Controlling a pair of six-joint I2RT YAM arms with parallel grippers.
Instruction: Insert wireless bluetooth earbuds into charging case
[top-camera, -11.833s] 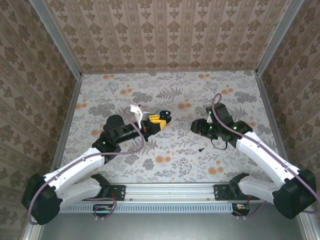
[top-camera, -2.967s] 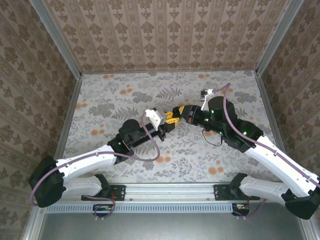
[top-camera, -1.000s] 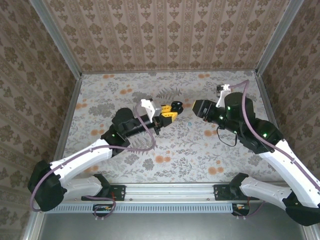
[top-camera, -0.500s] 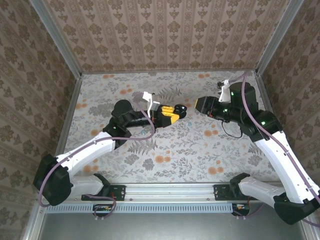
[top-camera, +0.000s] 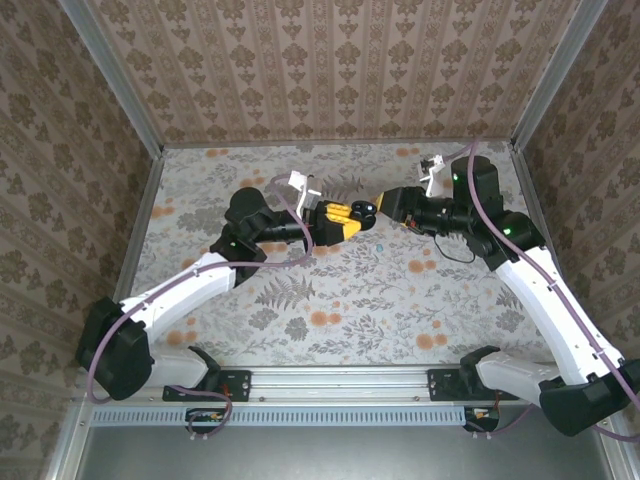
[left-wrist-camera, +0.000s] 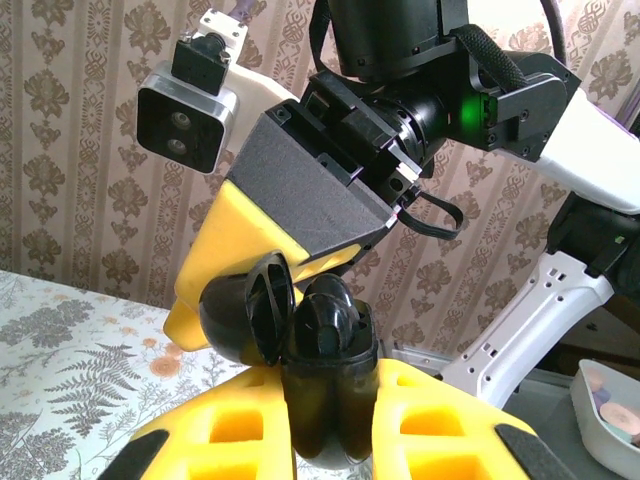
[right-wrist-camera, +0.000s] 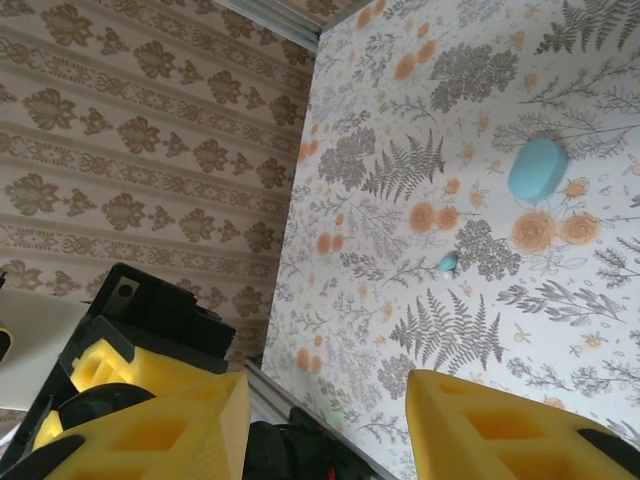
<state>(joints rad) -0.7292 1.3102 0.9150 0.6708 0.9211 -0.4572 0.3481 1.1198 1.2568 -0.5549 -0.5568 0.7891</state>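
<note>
Left pincer (left-wrist-camera: 330, 430): pinching lid-open charging case (left-wrist-camera: 322, 345) | right pincer (right-wrist-camera: 325, 390): spread, now back beside case | teal earbud (right-wrist-camera: 448, 263): on worktop (right-wrist-camera: 600, 330), unseated

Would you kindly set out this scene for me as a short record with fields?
left gripper: shut on the black case, held up off the table
lid: open
case contents: cannot tell
right gripper: open, holding nothing, close to the case
earbud: teal, lying loose on the table
oval thing: teal, larger, on the table apart from the earbud
</note>
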